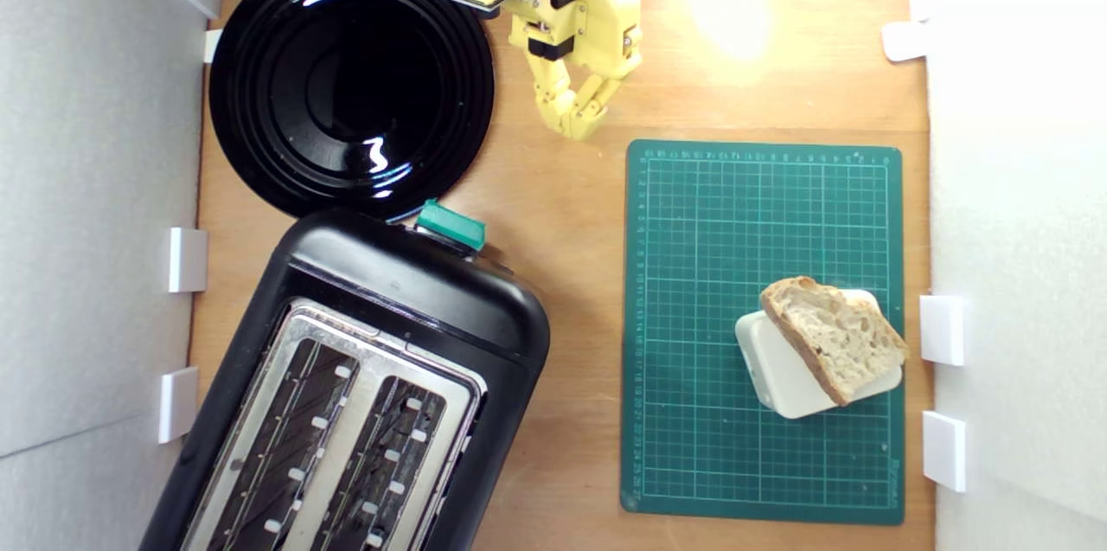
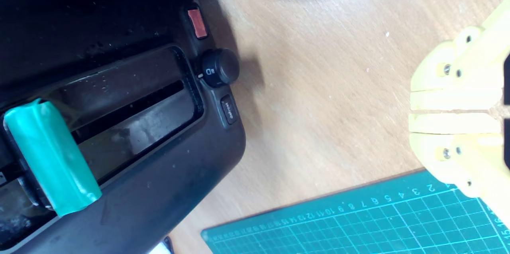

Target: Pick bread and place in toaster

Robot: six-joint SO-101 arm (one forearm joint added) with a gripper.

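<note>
In the exterior view, the bread (image 1: pixel 837 336) leans on a white box (image 1: pixel 783 369) on the green mat (image 1: pixel 692 317), lifted up, likely so it is easy to grab. The yellow gripper (image 1: pixel 578 129) hangs far from it, fingers pressed together, holding nothing. The toaster (image 1: pixel 346 387) waits with empty slots.

In the wrist view, the gripper (image 2: pixel 414 111) is closed beside the toaster (image 2: pixel 159 174). No bread shows here.

A lab-style test bench: wooden tabletop (image 1: pixel 562 214) boxed by white foam walls (image 1: pixel 95 188), with a green cutting mat (image 1: pixel 709 214).
</note>
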